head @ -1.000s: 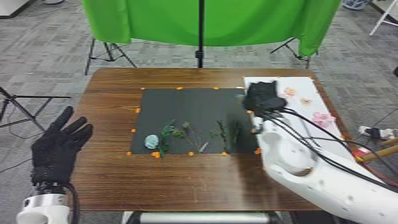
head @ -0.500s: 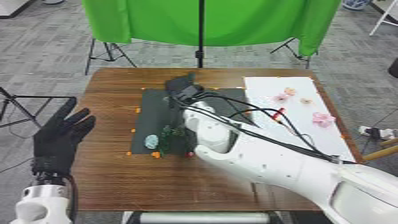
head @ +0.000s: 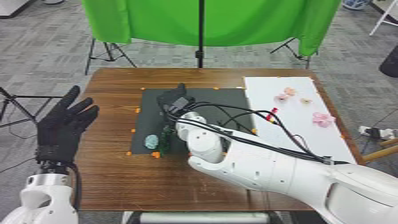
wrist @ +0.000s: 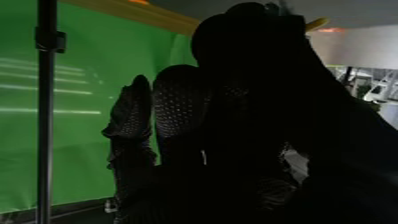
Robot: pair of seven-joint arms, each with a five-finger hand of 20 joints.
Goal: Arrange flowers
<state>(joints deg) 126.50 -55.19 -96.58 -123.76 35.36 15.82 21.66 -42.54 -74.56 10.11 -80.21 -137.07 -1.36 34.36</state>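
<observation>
Black-gloved, the right hand point(head: 174, 99) has been swung from the white sheet point(head: 315, 140) to the dark mat point(head: 218, 100), perhaps for placing; its grip cannot be told. Ruffled pink flower point(head: 322, 119) lies on the sheet; the left hand point(head: 60, 131) is spread-fingered.

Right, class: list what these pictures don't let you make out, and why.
Whether the right robot hand holds anything: head view, too small; right wrist view, its own dark glove hides it.
What lies on the dark mat beneath the right arm: head view, the arm covers it.
What the pale blue thing is: head view, too small.
The left arm's base: head view, cut off by the bottom edge.
</observation>
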